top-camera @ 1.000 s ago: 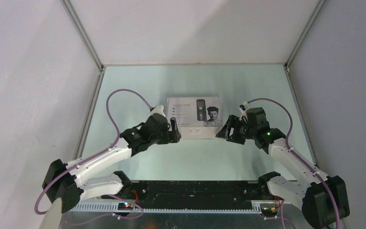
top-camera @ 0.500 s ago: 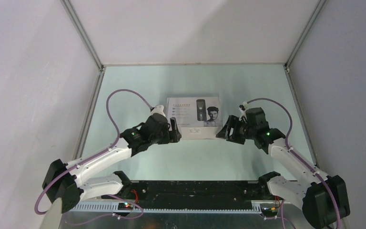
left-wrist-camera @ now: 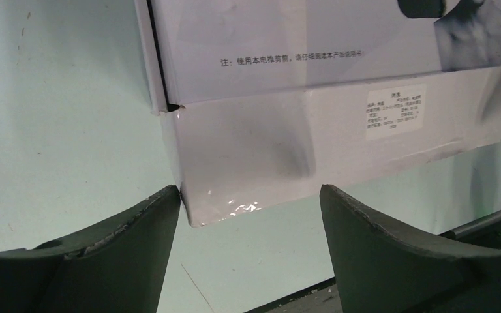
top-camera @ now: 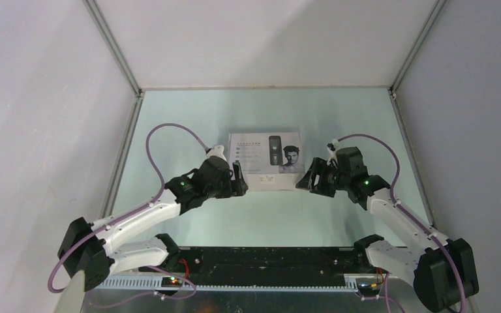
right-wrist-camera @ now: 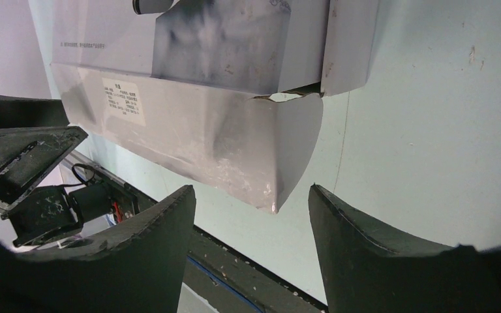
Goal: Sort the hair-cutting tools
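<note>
The hair-cutting tools are out of view. A closed white box (top-camera: pixel 265 158) with a printed lid lies at the table's middle. My left gripper (top-camera: pixel 240 178) stands open at the box's near left corner. In the left wrist view that corner of the box (left-wrist-camera: pixel 287 137) sits between the fingers of the left gripper (left-wrist-camera: pixel 249 192), close against the left fingertip (left-wrist-camera: pixel 163 215). My right gripper (top-camera: pixel 307 179) stands open at the near right corner. In the right wrist view the box corner (right-wrist-camera: pixel 235 143) points down into the gap of the right gripper (right-wrist-camera: pixel 251 189), apart from both fingers.
A black rail (top-camera: pixel 267 264) runs along the near edge between the arm bases. Pale enclosure walls with metal frame posts (top-camera: pixel 114 49) close in the left, right and back. Purple cables (top-camera: pixel 163 130) loop above both arms.
The right gripper has stayed in place. Both sets of jaws have narrowed a little. The box has not moved.
</note>
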Robot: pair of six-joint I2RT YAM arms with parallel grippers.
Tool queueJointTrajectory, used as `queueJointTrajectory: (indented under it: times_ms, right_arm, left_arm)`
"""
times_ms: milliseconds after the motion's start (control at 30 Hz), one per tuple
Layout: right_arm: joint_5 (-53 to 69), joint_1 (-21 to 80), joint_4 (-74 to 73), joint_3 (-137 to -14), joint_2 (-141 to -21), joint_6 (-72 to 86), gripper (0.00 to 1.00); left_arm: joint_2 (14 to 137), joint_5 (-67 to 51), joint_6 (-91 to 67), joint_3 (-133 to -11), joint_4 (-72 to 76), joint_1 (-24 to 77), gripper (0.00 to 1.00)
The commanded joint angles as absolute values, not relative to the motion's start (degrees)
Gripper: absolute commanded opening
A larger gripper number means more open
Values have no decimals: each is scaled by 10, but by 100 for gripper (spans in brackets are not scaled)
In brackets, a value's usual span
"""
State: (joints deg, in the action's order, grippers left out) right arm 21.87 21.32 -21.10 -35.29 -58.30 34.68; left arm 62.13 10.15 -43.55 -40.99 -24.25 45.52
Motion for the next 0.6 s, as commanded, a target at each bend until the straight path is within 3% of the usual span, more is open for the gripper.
queueJointTrajectory:
  times_ms: [0, 400, 567]
  right_arm:
    - [208, 217, -198, -376, -594, 336, 68]
    - [202, 220, -197, -376, -594, 332, 55]
    - [199, 220, -209, -384, -573, 333, 54]
  left_arm:
    - [627, 115, -447, -394, -215, 457, 84]
    - [632, 124, -452, -373, -189, 457, 81]
    - [619, 108, -457, -376, -187, 457, 79]
